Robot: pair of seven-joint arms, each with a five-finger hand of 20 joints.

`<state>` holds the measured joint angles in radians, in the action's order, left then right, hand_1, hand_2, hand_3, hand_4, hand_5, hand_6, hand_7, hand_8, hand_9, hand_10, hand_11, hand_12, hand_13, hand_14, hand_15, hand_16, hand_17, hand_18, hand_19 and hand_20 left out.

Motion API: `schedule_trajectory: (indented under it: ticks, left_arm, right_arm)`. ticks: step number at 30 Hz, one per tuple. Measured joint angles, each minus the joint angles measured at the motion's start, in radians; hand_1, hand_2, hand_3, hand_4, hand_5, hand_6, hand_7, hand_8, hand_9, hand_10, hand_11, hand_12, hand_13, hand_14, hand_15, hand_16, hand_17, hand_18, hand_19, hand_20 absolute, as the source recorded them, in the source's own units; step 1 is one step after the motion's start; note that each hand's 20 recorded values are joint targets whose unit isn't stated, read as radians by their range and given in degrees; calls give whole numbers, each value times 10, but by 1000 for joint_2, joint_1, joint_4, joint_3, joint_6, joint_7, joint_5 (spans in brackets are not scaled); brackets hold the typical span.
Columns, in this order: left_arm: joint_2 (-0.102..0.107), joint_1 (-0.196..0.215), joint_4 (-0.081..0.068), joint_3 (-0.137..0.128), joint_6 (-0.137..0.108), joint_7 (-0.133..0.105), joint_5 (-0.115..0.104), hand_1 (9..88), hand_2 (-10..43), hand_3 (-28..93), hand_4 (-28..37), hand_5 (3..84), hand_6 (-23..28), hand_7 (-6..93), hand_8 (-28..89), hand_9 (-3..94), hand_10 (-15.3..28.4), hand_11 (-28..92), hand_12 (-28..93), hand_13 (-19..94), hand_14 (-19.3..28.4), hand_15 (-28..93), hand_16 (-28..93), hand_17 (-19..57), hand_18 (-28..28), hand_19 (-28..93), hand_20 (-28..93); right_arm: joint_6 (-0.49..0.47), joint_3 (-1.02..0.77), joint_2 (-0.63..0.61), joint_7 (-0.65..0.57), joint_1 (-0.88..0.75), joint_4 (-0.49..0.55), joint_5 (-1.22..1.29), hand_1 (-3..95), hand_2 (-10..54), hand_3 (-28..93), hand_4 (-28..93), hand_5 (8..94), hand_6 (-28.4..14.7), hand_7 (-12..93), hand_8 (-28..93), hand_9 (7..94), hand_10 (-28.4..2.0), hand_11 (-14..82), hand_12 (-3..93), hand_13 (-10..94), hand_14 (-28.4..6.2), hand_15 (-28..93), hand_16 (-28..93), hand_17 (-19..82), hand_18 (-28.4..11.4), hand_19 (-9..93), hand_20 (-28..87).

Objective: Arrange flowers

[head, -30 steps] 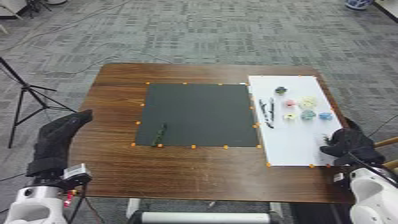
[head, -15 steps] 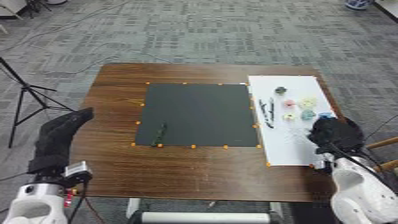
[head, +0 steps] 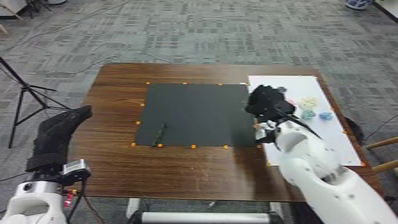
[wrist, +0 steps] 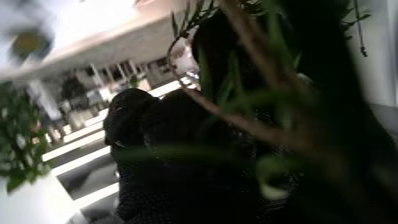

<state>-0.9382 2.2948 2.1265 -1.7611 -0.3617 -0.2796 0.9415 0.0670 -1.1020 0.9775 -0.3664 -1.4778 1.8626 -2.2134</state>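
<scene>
In the head view my right hand (head: pixel 268 104) is over the left edge of the white board (head: pixel 333 145), covering the spot of the dark stems. Beside it lie a cream flower (head: pixel 308 103) and blue flowers (head: pixel 326 116); a pink one is partly hidden. A green stem (head: pixel 161 134) lies on the dark mat (head: pixel 195 112). In the right wrist view, a blurred brown stem (wrist: pixel 211 106) and green leaves cross my right hand (wrist: pixel 182 130); whether it holds them is unclear. My left hand (head: pixel 60 131) is open over the table's left side.
The brown table (head: pixel 178 172) carries the mat and board, both with small orange markers along their edges. A black tripod (head: pixel 27 87) stands left of the table. A wooden chair part (head: pixel 384 165) is close to the right edge.
My right hand has moved from the board's lower right, leftward and away from me, to the board's left edge, now covering the dark stems. The left hand has hardly moved.
</scene>
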Motion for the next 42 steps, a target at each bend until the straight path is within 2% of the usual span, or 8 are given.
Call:
schedule_trajectory:
  ticks: [10,17,21,24,27,30,36,42]
  left_arm:
    - [-5,-30,-18,29,14,12,1,291,-31,691,-194,530,43,153,-85,459,134,204,102,315,143,92,18,33,105,55,154]
    - [-7,-46,-30,52,25,13,3,290,-31,691,-193,529,43,152,-85,457,133,204,103,314,143,91,19,32,105,54,155]
    - [-7,-63,-40,69,37,14,6,288,-33,692,-192,527,43,151,-85,455,134,201,102,313,143,90,20,31,105,53,155]
    - [-6,-71,-43,74,43,14,6,287,-34,693,-191,526,44,150,-85,452,134,199,102,312,143,89,20,31,105,53,155]
    - [-4,-72,-43,74,46,15,6,286,-36,693,-190,525,44,149,-84,452,134,198,103,311,144,87,20,31,104,52,155]
    - [-3,-70,-43,72,49,17,6,285,-37,693,-190,523,43,149,-84,451,134,198,104,311,143,87,21,30,105,51,155]
    - [1,-58,-38,59,51,18,8,285,-38,692,-189,521,42,149,-83,449,133,197,105,310,144,85,22,29,104,49,154]
    - [8,-58,-37,59,51,22,13,283,-42,694,-189,521,43,148,-82,446,133,195,105,309,143,84,23,28,104,47,155]
  right_arm:
    - [145,123,257,29,98,-279,-233,576,-95,607,-132,790,-3,281,188,937,-75,315,279,937,-2,559,284,572,-168,895,378]
    - [144,91,411,58,119,-385,-269,559,-95,611,-120,788,-6,284,186,937,-81,298,276,937,-3,548,283,571,-167,892,374]
    - [133,77,492,60,139,-438,-274,505,-95,557,-100,781,-18,261,184,929,-94,277,240,937,-8,508,301,561,-169,883,375]
    - [120,78,533,62,145,-453,-247,411,-95,612,-111,765,-26,248,117,915,-106,258,234,937,-10,476,330,549,-175,875,385]
    - [91,90,545,64,150,-443,-199,311,-95,615,-94,741,-44,219,-56,884,-127,224,223,935,-21,440,358,530,-184,864,396]
    - [27,99,536,60,154,-405,-184,270,-95,607,-86,714,-57,183,-60,846,-144,199,216,922,-34,427,367,511,-194,851,402]
    - [-240,147,479,44,204,-326,-215,262,-95,601,-85,709,-59,171,-52,838,-145,193,216,916,-39,425,365,502,-199,845,408]
    - [-273,171,461,44,260,-353,-242,243,-95,589,-84,686,-75,135,-52,812,-160,162,205,916,-39,420,361,504,-199,842,409]
